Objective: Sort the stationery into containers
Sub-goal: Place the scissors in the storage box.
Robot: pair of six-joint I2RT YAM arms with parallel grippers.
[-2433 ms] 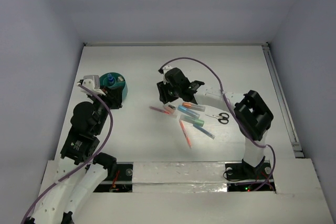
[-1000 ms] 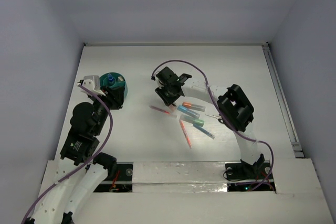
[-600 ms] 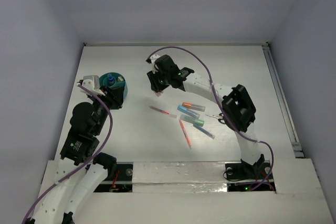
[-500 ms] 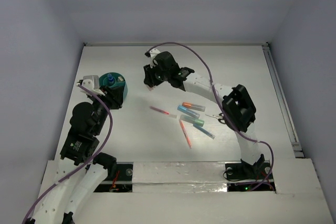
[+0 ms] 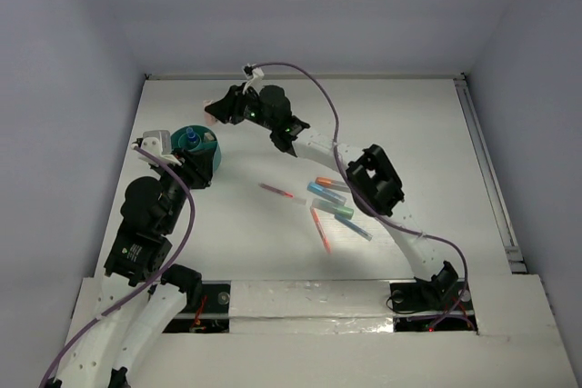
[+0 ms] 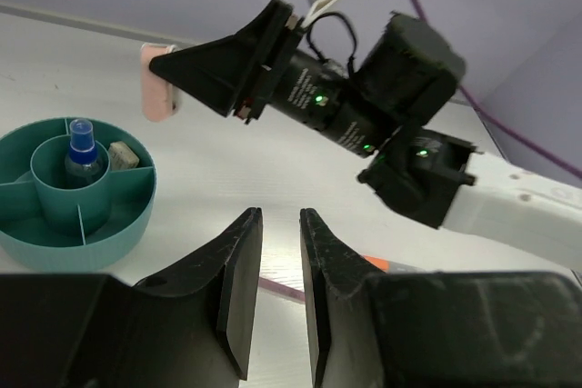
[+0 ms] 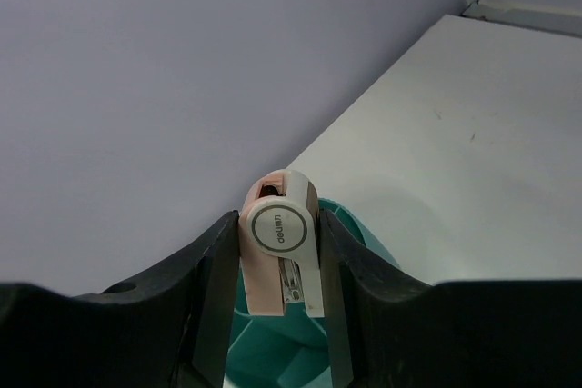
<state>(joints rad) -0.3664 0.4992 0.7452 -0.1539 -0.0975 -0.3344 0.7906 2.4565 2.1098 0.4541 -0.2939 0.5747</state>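
My right gripper (image 5: 216, 115) is shut on a small pink-and-white stapler (image 7: 280, 252), held in the air just beyond the far rim of the round teal pot (image 5: 195, 145). The left wrist view shows the stapler (image 6: 157, 93) hanging above and behind the divided pot (image 6: 82, 247). A blue-topped clear bottle (image 6: 80, 147) stands in the pot's centre, with a small pale item (image 6: 123, 155) beside it. My left gripper (image 6: 280, 215) sits low next to the pot, slightly open with nothing between its fingers. Several pens and markers (image 5: 332, 202) lie mid-table, and a pink pen (image 5: 275, 192) lies apart from them.
The right arm (image 5: 368, 179) stretches across the table above the pen pile. An orange pen (image 5: 319, 229) and a blue pen (image 5: 359, 229) lie nearest the front. The left wall stands close behind the pot.
The right arm swung left and away from the pen pile, carrying the stapler to the pot's far side. The left arm has stayed still.
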